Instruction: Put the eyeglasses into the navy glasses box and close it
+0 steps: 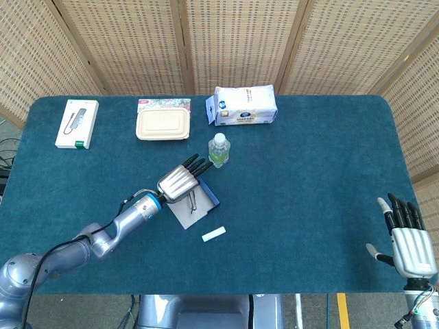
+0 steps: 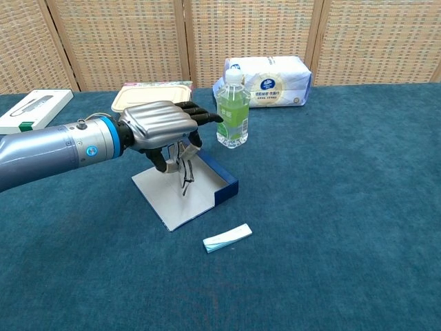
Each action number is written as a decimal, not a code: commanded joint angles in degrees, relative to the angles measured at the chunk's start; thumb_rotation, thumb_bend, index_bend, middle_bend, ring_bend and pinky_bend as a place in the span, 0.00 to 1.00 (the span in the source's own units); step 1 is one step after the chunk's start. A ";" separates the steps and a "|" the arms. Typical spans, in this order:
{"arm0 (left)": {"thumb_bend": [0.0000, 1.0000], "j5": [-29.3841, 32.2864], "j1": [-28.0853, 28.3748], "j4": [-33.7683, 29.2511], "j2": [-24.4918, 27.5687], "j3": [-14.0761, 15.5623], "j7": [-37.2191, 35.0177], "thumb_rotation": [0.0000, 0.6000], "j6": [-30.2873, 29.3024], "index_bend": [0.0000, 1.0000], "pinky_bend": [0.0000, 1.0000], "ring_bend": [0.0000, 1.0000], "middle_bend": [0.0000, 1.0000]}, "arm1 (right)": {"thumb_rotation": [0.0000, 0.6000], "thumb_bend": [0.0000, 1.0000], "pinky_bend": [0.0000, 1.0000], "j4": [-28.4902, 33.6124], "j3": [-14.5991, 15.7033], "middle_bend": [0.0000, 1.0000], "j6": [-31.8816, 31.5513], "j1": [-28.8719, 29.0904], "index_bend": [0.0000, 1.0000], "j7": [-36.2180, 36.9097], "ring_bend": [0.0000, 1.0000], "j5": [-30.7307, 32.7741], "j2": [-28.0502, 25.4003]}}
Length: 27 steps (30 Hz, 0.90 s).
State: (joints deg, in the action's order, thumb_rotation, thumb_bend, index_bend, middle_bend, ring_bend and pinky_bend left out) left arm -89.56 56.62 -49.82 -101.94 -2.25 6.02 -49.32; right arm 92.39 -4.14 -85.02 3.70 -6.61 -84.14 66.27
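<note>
The navy glasses box point(image 1: 206, 203) point(image 2: 222, 185) lies open on the teal table, its grey lid flap point(image 2: 165, 194) spread flat toward the front left. My left hand point(image 1: 180, 181) point(image 2: 162, 127) hovers over the box and pinches the thin-framed eyeglasses point(image 1: 193, 200) point(image 2: 185, 176), which hang down from under it with their lower end just above the grey inside. My right hand point(image 1: 409, 241) shows only in the head view, at the table's near right corner, fingers spread and holding nothing.
A green water bottle point(image 1: 219, 150) point(image 2: 233, 107) stands just behind the box. Further back are a beige lunch container point(image 1: 162, 125), a white tissue pack point(image 1: 245, 105) and a white flat box point(image 1: 77, 123). A small white packet point(image 1: 213, 234) point(image 2: 227, 238) lies in front of the box.
</note>
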 commanded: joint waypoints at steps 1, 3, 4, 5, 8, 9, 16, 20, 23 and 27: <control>0.38 0.70 -0.15 -0.10 -0.35 -0.26 0.66 1.00 0.48 0.61 0.00 0.00 0.00 | 1.00 0.21 0.00 0.01 -0.01 0.00 0.01 0.00 0.00 0.04 0.00 0.03 0.00; 0.38 1.14 -0.21 0.16 -0.73 -0.44 1.51 1.00 0.69 0.57 0.00 0.00 0.00 | 1.00 0.21 0.00 0.03 0.00 0.00 -0.02 -0.02 0.00 0.00 0.00 0.02 0.00; 0.38 1.47 -0.24 0.14 -0.89 -0.58 1.64 1.00 0.92 0.55 0.00 0.00 0.00 | 1.00 0.21 0.00 0.03 0.00 0.00 -0.04 -0.03 0.00 0.00 0.00 0.01 0.00; 0.37 1.83 -0.27 0.07 -1.05 -0.76 1.69 1.00 1.11 0.48 0.00 0.00 0.00 | 1.00 0.21 0.00 0.05 0.01 0.00 -0.04 -0.04 0.00 0.02 0.00 0.01 -0.01; 0.36 2.10 -0.33 0.55 -1.71 -1.06 1.92 1.00 0.72 0.31 0.00 0.00 0.00 | 1.00 0.21 0.00 0.07 0.02 0.00 -0.01 -0.07 0.00 0.09 0.00 0.05 -0.07; 0.35 2.19 -0.32 0.67 -1.87 -1.12 1.76 1.00 0.73 0.24 0.00 0.00 0.00 | 1.00 0.21 0.00 0.07 0.02 0.00 0.00 -0.07 0.00 0.11 0.00 0.07 -0.08; 0.25 2.26 -0.12 1.09 -2.38 -1.22 1.03 1.00 0.69 0.00 0.00 0.00 0.00 | 1.00 0.21 0.00 0.07 0.04 0.00 0.06 -0.08 0.00 0.25 0.00 0.09 -0.14; 0.20 2.27 -0.19 0.69 -2.15 -1.18 0.86 1.00 0.52 0.00 0.00 0.00 0.00 | 1.00 0.21 0.00 0.10 0.04 0.00 0.08 -0.08 0.00 0.31 0.00 0.09 -0.17; 0.20 2.14 -0.34 0.05 -1.65 -1.17 0.68 1.00 -0.05 0.00 0.00 0.00 0.00 | 1.00 0.21 0.00 0.11 0.05 0.00 0.09 -0.09 0.00 0.35 0.00 0.10 -0.19; 0.21 1.30 -0.81 -1.32 -0.33 -0.92 -0.19 1.00 -1.92 0.00 0.00 0.00 0.00 | 1.00 0.21 0.00 0.13 0.06 0.00 0.06 -0.12 0.00 0.43 0.00 0.08 -0.20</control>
State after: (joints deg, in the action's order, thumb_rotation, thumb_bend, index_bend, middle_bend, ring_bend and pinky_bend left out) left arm -87.91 56.03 -50.64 -102.74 -3.29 6.24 -50.63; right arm 92.51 -4.08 -84.96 3.59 -6.18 -84.06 66.06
